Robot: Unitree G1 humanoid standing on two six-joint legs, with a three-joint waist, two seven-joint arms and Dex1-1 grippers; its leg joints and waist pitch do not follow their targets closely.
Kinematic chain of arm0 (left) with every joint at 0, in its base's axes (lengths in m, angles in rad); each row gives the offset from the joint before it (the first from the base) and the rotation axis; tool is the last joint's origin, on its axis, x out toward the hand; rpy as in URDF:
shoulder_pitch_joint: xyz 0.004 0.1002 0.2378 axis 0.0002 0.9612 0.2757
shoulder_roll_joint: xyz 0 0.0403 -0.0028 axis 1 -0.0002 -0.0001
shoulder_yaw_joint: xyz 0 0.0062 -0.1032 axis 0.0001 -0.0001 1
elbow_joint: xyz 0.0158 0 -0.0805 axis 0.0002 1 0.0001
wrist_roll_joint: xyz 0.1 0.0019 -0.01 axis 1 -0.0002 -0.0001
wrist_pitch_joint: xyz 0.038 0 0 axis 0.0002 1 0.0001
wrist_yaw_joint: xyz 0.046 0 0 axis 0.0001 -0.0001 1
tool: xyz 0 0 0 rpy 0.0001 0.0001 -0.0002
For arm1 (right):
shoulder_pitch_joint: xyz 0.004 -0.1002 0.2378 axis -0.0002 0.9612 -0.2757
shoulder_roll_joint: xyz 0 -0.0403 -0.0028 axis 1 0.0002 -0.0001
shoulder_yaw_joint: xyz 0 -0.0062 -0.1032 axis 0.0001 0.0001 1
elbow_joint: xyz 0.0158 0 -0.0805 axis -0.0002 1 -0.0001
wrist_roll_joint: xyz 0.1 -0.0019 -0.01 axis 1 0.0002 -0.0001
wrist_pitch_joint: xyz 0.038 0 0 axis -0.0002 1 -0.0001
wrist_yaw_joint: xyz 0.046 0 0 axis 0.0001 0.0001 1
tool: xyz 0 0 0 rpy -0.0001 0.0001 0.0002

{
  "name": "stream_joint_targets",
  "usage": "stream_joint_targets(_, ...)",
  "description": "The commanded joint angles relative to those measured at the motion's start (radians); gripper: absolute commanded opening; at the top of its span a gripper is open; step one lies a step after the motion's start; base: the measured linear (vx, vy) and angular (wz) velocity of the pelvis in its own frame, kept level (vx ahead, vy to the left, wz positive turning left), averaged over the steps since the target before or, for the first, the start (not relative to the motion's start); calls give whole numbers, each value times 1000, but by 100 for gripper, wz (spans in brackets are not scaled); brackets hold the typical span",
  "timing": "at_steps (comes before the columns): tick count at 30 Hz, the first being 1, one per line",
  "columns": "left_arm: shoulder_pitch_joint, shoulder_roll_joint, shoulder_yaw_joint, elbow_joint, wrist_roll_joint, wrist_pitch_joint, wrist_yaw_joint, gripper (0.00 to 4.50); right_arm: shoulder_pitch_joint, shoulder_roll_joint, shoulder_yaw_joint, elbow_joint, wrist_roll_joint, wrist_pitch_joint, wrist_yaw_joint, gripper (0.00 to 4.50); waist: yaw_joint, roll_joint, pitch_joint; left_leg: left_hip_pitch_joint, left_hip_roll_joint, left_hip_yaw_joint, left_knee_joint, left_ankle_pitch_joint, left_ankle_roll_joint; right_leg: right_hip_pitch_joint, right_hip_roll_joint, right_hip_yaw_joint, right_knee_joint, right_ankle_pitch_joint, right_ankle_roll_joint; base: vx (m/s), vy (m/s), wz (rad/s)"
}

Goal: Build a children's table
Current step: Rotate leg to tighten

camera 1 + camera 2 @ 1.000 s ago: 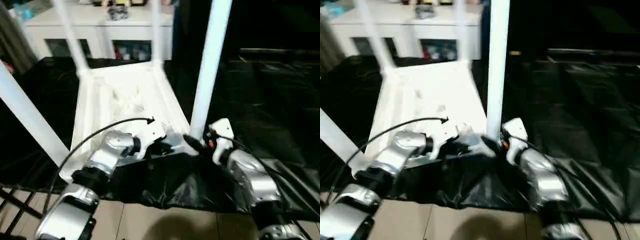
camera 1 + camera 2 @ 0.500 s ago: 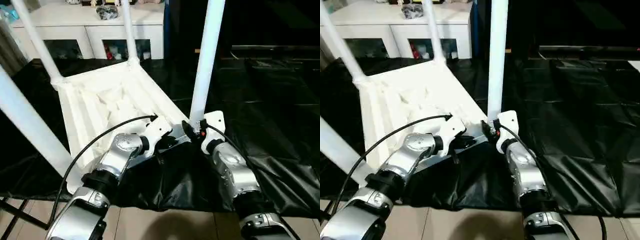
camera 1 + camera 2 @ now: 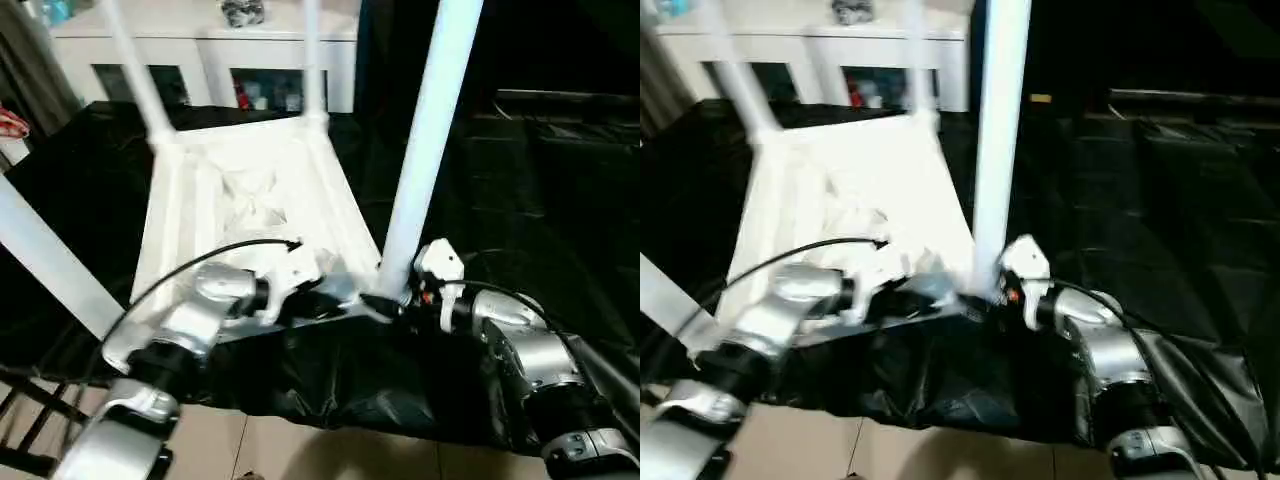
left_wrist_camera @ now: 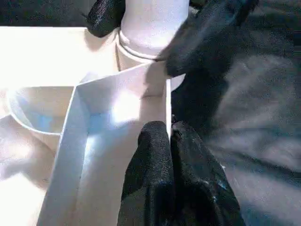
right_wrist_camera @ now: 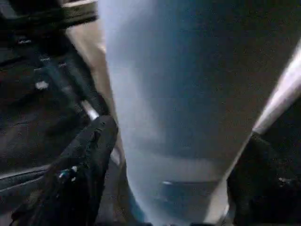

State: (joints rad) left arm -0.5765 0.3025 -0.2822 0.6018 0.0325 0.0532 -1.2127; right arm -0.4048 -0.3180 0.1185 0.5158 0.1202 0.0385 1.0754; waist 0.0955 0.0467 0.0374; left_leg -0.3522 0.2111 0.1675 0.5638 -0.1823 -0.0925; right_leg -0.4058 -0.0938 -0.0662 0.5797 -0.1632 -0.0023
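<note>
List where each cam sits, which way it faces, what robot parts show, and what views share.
Left eye: head, looking down at upturned table; both forearms, left hand, right hand.
Right eye: same, offset slightly.
Left wrist: along its shut fingers on the table rim by the corner socket.
Right wrist: along its fingers, either side of the near leg.
Shared: that near leg and its corner.

White table (image 3: 255, 195) upside down, legs up

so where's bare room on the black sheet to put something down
Free: the black sheet right of the upturned children's table, and a strip left of it. Crowded: the near corner, where the left gripper and right gripper meet at the leg.
</note>
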Motion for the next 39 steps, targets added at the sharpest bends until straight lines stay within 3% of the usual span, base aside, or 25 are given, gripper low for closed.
stream_joint_targets(1, -9, 7, -12, -37, -11, -22, -38, 0, 5, -1, 47, 5, 8, 26, 76, 351, 5, -16, -56, -1, 17, 12, -61, -227, 83, 51, -39, 30, -56, -230, -233, 0, 0, 0)
stream_joint_targets(5, -19, 50, -16, -34, -19, -23, -98, 0, 2, -26, 72, -11, 36, 54, 178, 351, 12, -20, -59, -1, 16, 12, -59, -200, 82, 54, -38, 31, -46, -150, -255, 0, 0, 0)
stream_joint_targets(11, -33, 65, -21, -19, -33, -24, -145, 0, 0, -37, 84, -28, 59, 62, 250, 301, 24, -23, -60, 1, 16, 13, -57, -184, 82, 55, -40, 31, -42, -126, -265, 0, 0, 0)
stream_joint_targets(14, -43, 62, -23, -7, -29, -31, -152, 0, 0, -41, 92, -29, 57, 56, 265, 267, 27, -17, -60, 1, 16, 13, -56, -190, 74, 55, -40, 31, -42, -126, -267, 0, 0, 0)
stream_joint_targets(16, -46, 62, -26, -4, -29, -34, -155, 0, 2, -42, 95, -34, 56, 50, 267, 257, 29, -18, -61, 1, 15, 12, -56, -192, 68, 57, -40, 31, -42, -125, -264, 0, 0, 0)
stream_joint_targets(23, -57, 57, -26, 26, -18, -58, -145, 0, 24, -36, 98, -66, 59, 50, 256, 246, 33, -15, -64, 1, 14, 12, -53, -175, 73, 58, -38, 30, -38, -82, -272, 0, 0, 0)
stream_joint_targets(26, -62, 44, -14, 45, -6, -68, -79, 0, 41, -23, 94, -77, 53, 36, 215, 245, 36, -12, -64, 3, 14, 13, -53, -185, 68, 57, -37, 30, -41, -89, -270, 0, 0, 0)
stream_joint_targets(28, -69, 19, -1, 58, 9, -59, 3, 0, 49, 15, 67, -61, 42, 25, 116, 245, 40, -17, -58, 2, 14, 12, -58, -219, 53, 57, -41, 31, -47, -155, -254, 0, 0, 0)
stream_joint_targets(31, -73, -19, 13, 56, 17, -46, 89, 0, 56, 72, 36, -32, 27, 24, -21, 244, 37, -17, -52, 8, 13, 7, -68, -292, 16, 52, -47, 32, -66, -352, -190, -36, -6, -1)
stream_joint_targets(32, -71, -35, 17, 49, 14, -36, 110, 0, 55, 94, 27, -14, 18, 19, -74, 244, 37, -13, -52, 8, 12, 5, -69, -296, 10, 51, -47, 31, -68, -372, -180, 0, 0, 0)
stream_joint_targets(35, -56, -84, 12, 24, 20, -15, 169, 0, 58, 154, 8, 21, -9, 13, -222, 244, 15, -12, -50, 3, 9, 2, -73, -312, -4, 49, -45, 31, -73, -388, -162, 0, 0, 0)
stream_joint_targets(39, -36, -156, 0, -7, 34, 10, 261, 0, 54, 238, -23, 58, -27, 24, -409, 244, 2, -11, -50, 1, 7, 3, -72, -306, 6, 46, -42, 32, -75, -378, -161, 0, 0, 0)
